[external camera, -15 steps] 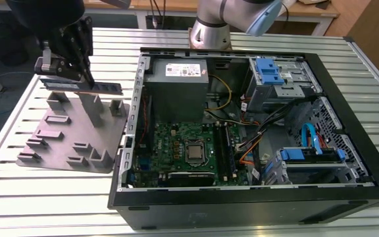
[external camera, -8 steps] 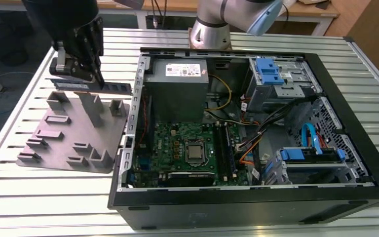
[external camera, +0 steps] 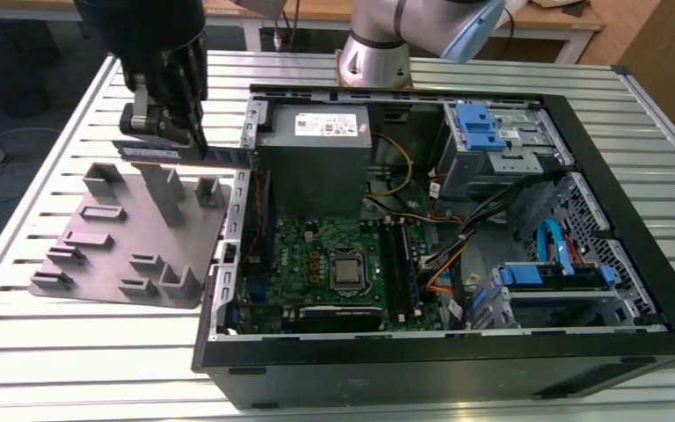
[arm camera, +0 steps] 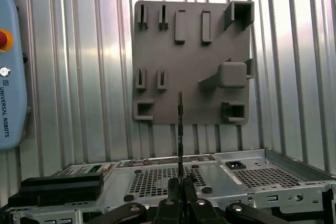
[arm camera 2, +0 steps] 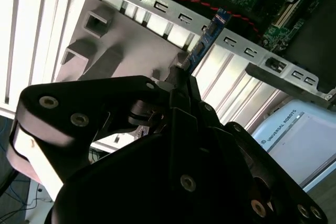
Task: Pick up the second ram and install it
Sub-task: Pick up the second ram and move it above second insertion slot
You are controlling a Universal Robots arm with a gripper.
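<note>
Grey holder plate lies flat on slatted metal bench, just beside open PC case, on exterior view's left. Inside case: green mobo, grey PSU, blue drive latch, cables.

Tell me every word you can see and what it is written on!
White label on the power supply: too small to read.
Pale blue pendant: a maker's name along its edge, not quoted here.
Pale sticker on the second ram held in the pincer: too small to read.
Grey holder plate: no print.
</note>
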